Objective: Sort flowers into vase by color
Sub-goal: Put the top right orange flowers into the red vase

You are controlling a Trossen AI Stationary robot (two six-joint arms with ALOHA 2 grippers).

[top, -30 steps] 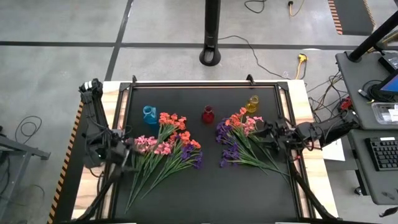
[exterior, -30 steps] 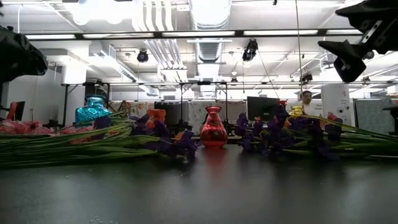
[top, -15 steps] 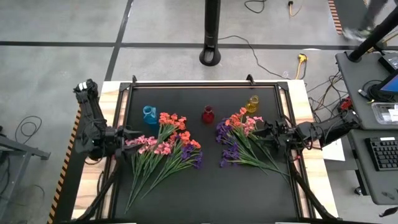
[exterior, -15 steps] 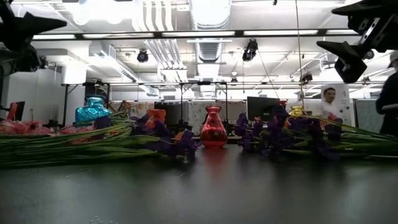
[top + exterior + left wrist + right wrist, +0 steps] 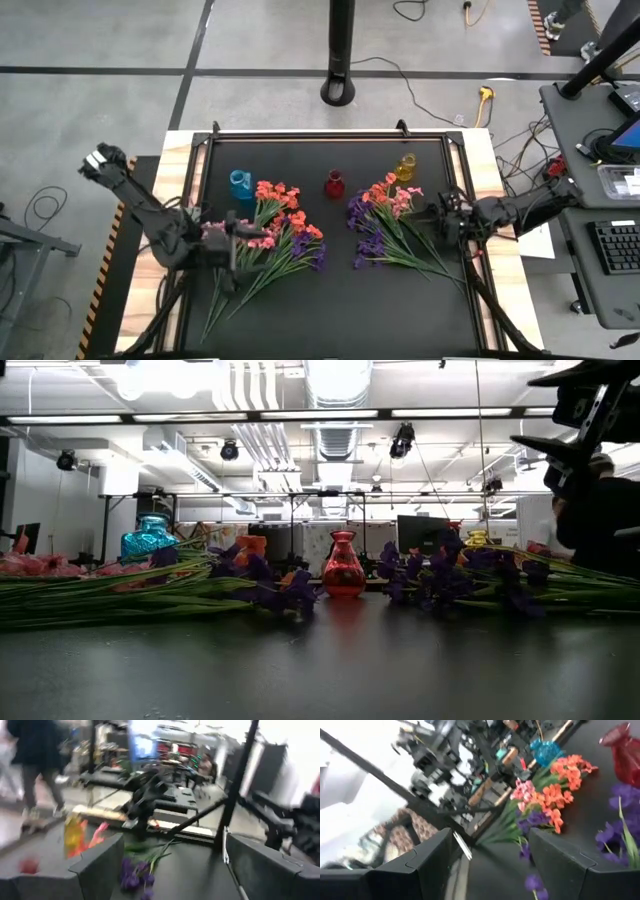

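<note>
Nothing is sorted yet: all the flowers (image 5: 270,235) lie in two heaps on the surface (image 5: 330,300), and the blue vase (image 5: 240,183), red vase (image 5: 335,184) and yellow vase (image 5: 405,166) stand empty. The left gripper (image 5: 236,247) hovers over the left heap, the right gripper (image 5: 440,215) over the right; both have their jaws apart, holding nothing.

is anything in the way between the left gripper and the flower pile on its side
Nothing visible blocks it. In the high view the left gripper hangs open right over the left flower pile, above the pink blossoms. The blue vase stands beyond the pile, clear of the approach.
</note>
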